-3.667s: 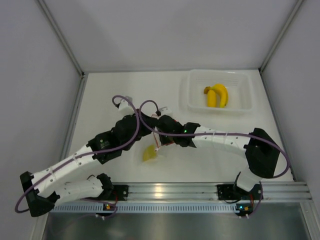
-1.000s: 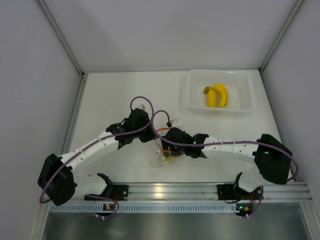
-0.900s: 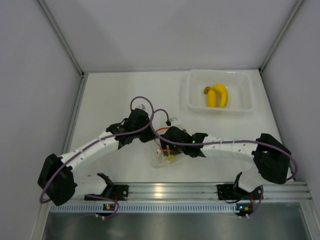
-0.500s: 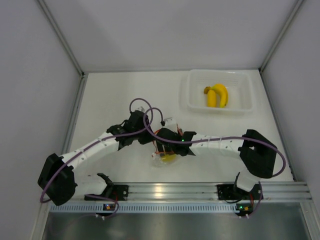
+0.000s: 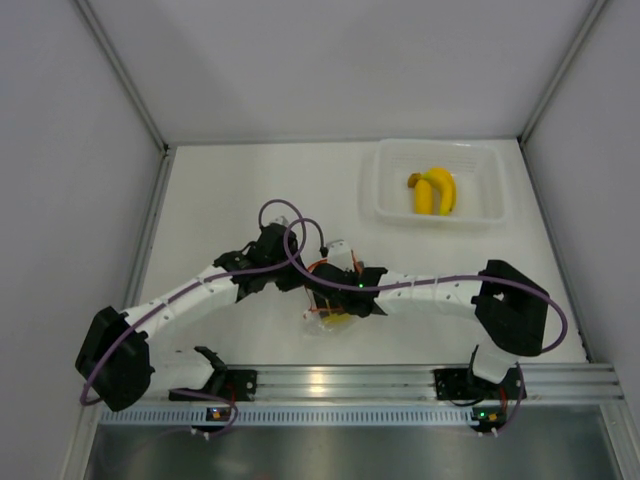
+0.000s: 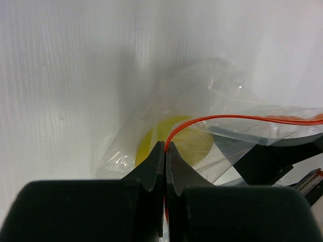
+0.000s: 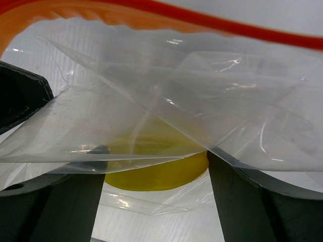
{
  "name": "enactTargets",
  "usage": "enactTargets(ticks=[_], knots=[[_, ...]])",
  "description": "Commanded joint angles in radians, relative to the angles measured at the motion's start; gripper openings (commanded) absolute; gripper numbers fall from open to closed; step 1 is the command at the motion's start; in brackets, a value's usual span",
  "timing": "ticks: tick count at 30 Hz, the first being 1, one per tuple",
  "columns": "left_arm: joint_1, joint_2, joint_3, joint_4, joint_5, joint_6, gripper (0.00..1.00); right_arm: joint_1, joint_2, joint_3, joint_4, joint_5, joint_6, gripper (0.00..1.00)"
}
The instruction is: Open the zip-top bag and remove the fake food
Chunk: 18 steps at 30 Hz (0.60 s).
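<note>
Left wrist: left gripper [image 6: 165, 145] pinches one zip-top bag [image 6: 222, 103] by its zipper; right gripper [image 7: 154, 169], spread, straddles one yellow fruit [image 7: 151, 180] inside

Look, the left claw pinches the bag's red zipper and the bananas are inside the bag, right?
Not quite. The top view shows the bananas lying in the clear tray, not in the zip-top bag. The left gripper does pinch the bag's red zipper; only a small yellow fruit is inside.
</note>
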<state>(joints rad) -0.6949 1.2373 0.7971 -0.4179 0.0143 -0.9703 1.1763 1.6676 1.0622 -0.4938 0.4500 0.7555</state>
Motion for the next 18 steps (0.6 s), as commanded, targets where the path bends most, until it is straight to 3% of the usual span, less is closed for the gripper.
enactTargets(ticks=[1, 5, 9, 14, 15, 18], knots=[[-0.009, -0.015, 0.002, 0.056, 0.019, -0.001, 0.0, 0.031, 0.041, -0.005, -0.058, -0.03, -0.071, 0.8], [-0.011, -0.013, -0.001, 0.059, 0.022, -0.005, 0.0, 0.025, 0.07, 0.022, -0.074, -0.111, -0.119, 0.81], [-0.015, -0.024, -0.002, 0.059, 0.029, -0.007, 0.0, 0.022, 0.044, -0.034, 0.059, -0.23, -0.351, 0.83], [-0.017, -0.042, -0.009, 0.059, 0.029, -0.007, 0.0, 0.022, 0.023, -0.036, 0.129, -0.275, -0.565, 0.76], [-0.017, -0.048, -0.015, 0.059, 0.03, -0.011, 0.0, 0.014, 0.017, -0.021, 0.127, -0.286, -0.653, 0.7], [-0.017, -0.05, -0.018, 0.059, 0.03, -0.013, 0.0, 0.013, -0.008, -0.019, 0.133, -0.298, -0.689, 0.7]])
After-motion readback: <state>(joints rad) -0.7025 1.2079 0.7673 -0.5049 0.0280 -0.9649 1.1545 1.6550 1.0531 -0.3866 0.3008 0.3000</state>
